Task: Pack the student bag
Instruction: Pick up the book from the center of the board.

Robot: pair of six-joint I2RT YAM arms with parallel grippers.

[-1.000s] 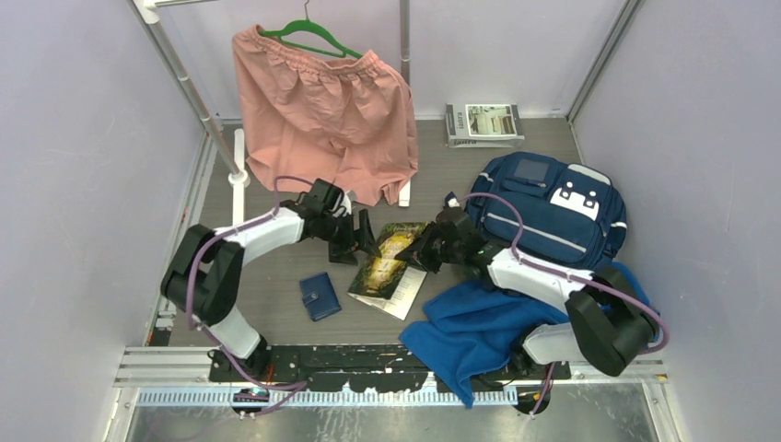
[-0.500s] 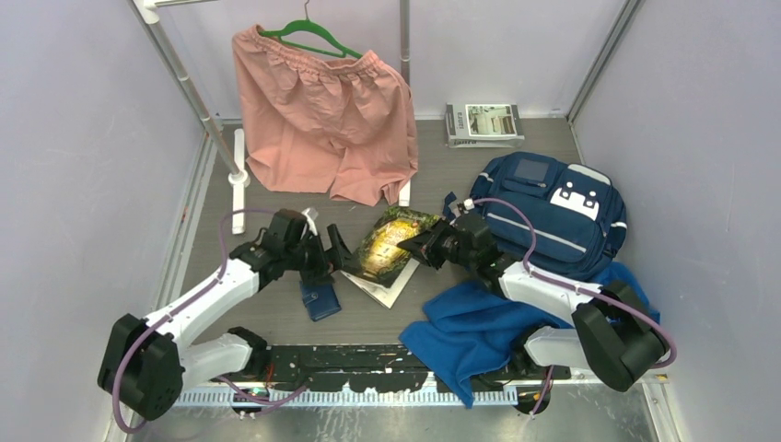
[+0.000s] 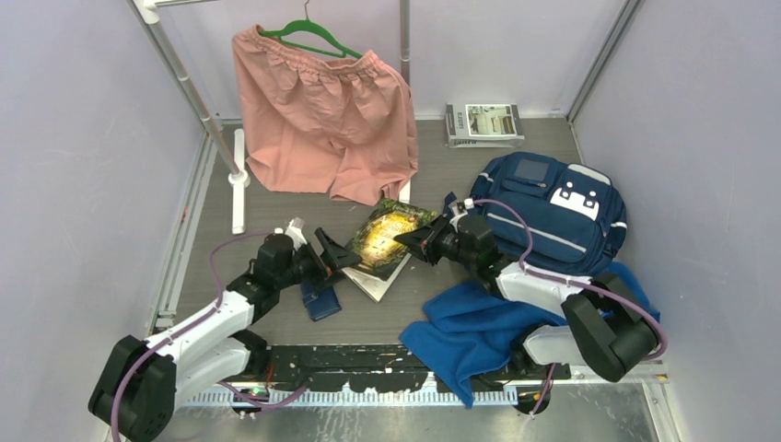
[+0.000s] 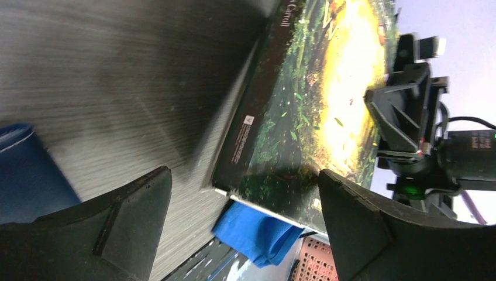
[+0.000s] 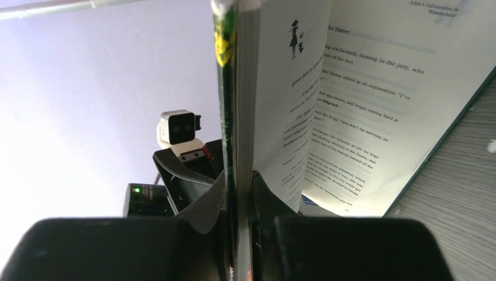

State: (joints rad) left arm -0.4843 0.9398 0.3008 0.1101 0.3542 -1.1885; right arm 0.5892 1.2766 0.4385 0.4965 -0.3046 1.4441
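Observation:
The student bag [image 3: 553, 207], navy with white stripes and a grey pocket, lies closed at the right. A green-and-yellow book [image 3: 380, 241] stands tilted on the table, partly open. My right gripper [image 3: 414, 241] is shut on its cover and a few pages; in the right wrist view [image 5: 238, 199] the cover edge [image 5: 229, 105] runs between the jaws and the loose pages [image 5: 351, 88] fan to the right. My left gripper [image 3: 333, 253] is open and empty just left of the book; in the left wrist view [image 4: 243, 175] the book [image 4: 304, 99] lies ahead of the jaws.
A small navy wallet [image 3: 320, 299] lies under my left gripper. A royal-blue cloth [image 3: 479, 327] is heaped at the near right and also shows in the left wrist view [image 4: 257, 228]. Pink shorts [image 3: 322, 120] hang from a rail at the back. Stacked books [image 3: 483, 124] lie at the back.
My left arm has pulled back toward the near left, away from the book, with jaws open. My right gripper has raised the book's edge and shifted it slightly toward the back.

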